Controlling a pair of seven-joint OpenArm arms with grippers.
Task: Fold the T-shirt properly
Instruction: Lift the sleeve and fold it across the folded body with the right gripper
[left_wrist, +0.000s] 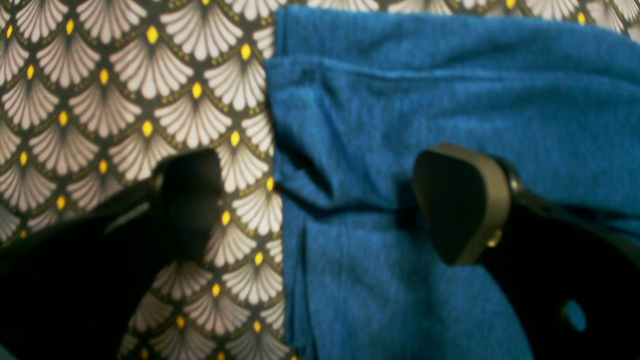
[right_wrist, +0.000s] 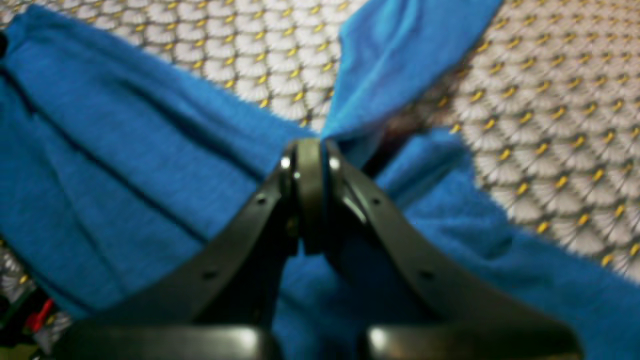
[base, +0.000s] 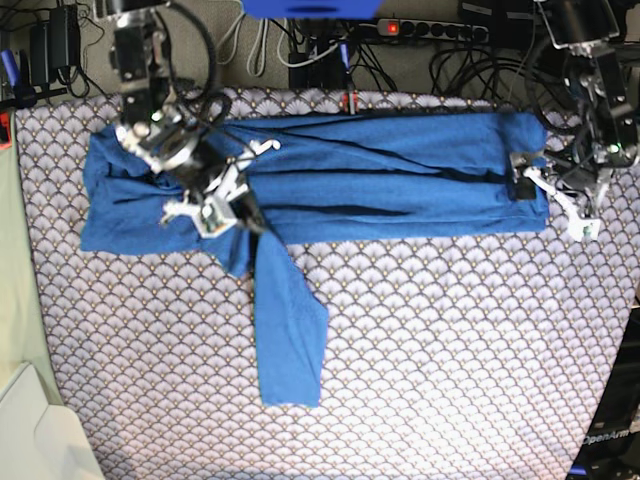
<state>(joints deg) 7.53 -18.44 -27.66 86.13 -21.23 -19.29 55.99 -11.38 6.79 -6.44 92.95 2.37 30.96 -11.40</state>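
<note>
The T-shirt is plain blue and lies folded into a long band across the far part of the table. One sleeve trails toward the near edge. My right gripper is shut on a bunch of shirt fabric where that sleeve leaves the band. In the right wrist view its fingertips pinch the blue cloth, and the sleeve runs away beyond them. My left gripper stands open at the band's right end. It straddles the T-shirt's edge, one finger over the tablecloth and the other on the fabric.
A fan-patterned tablecloth covers the table. A power strip and tangled cables run along the back edge. A white object sits at the near left corner, beside a pale green strip.
</note>
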